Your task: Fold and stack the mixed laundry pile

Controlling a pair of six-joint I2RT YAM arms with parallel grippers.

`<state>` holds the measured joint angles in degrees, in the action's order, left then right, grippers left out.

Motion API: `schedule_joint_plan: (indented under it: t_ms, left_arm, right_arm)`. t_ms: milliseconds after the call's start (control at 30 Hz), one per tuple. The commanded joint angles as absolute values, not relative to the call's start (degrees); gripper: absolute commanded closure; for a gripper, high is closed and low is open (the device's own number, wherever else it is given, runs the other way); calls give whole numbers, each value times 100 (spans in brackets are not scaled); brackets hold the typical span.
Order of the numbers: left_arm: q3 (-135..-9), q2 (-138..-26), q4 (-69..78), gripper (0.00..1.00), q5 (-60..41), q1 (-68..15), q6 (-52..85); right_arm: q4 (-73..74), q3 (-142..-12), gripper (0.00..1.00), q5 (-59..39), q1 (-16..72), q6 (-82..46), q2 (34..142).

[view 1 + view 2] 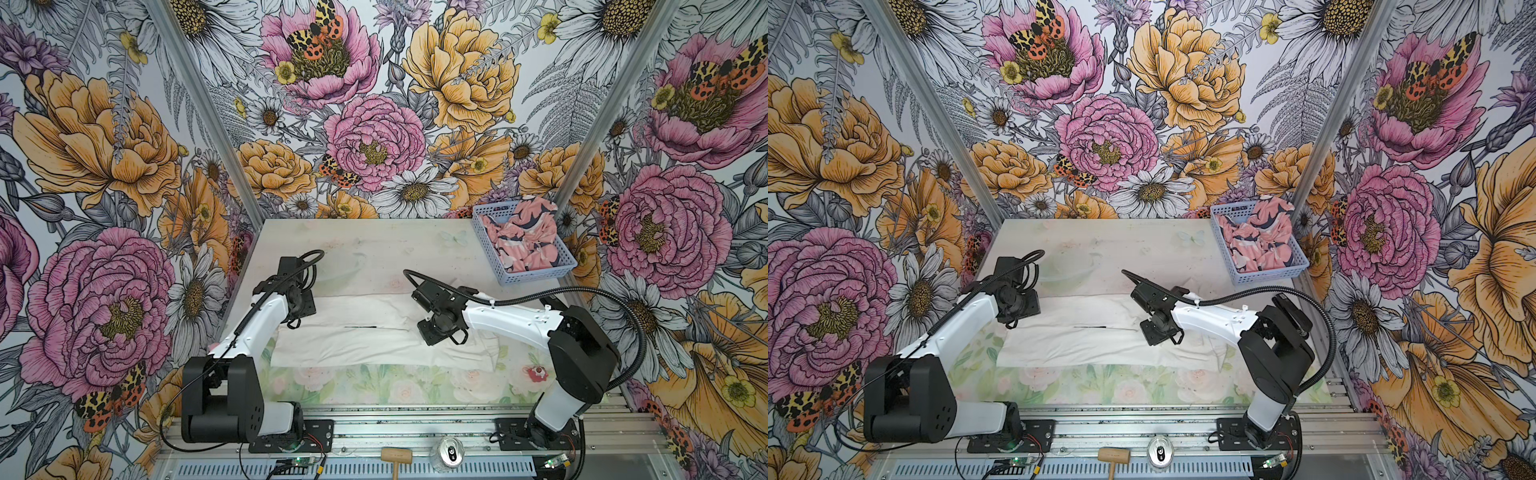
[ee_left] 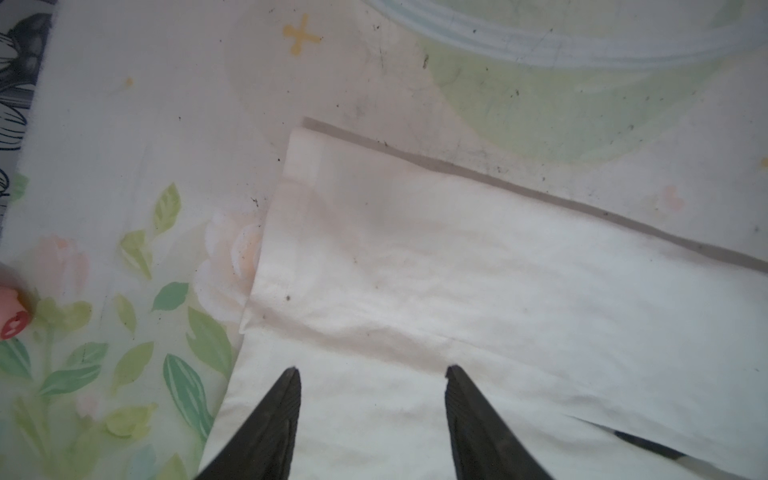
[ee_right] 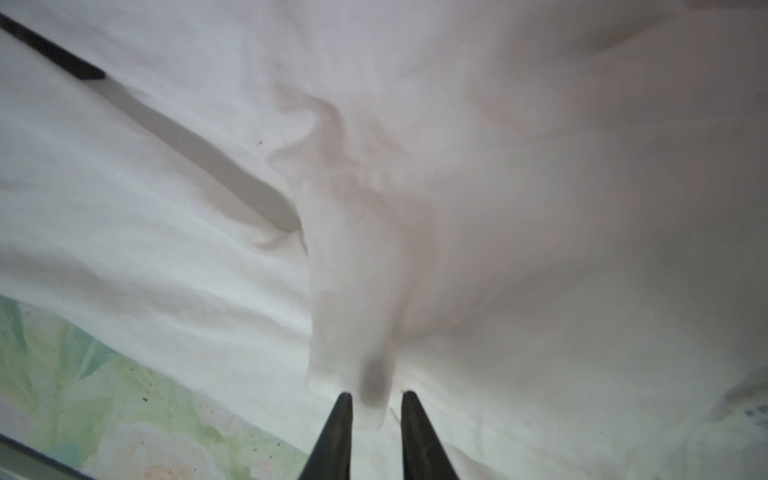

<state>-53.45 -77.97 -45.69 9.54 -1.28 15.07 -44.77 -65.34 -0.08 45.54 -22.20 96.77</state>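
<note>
Blue basket sits far right; mallet lies beside can.

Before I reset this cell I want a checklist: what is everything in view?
white T-shirt: one, white, spread flat mid-table between the arms
pink garment: one, pink with navy and white shapes, crumpled in the basket
basket: one, light blue, far right corner of the table
table: one, pale floral print
mallet: one, wooden, on the near rail
can: one, silver, beside the mallet
left gripper: one, black, open above the white T-shirt
right gripper: one, black, jaws slightly apart at a raised fold of the white T-shirt; grip unclear
</note>
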Motion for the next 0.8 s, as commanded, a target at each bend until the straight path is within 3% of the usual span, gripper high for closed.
schedule_joint_plan:
  t_ms: [0,467,667,767]
  left_arm:
    - [-5353,-7690,-4579,43,844,-174,1573]
    - [-5326,-7664,-4614,42,852,-218,1609]
    - [-5477,-7715,-4614,42,772,-460,1728]
    - [-5595,-7833,-4610,42,765,-701,1830]
  right_arm:
    - [-4192,-6554,79,-180,4578,-2340,9826]
    - [-4025,-6657,80,-575,4833,-2339,10386]
    - [-4164,-6434,71,-488,4576,-2338,9686]
    - [-4218,-6212,67,-559,3918,-2313,9245]
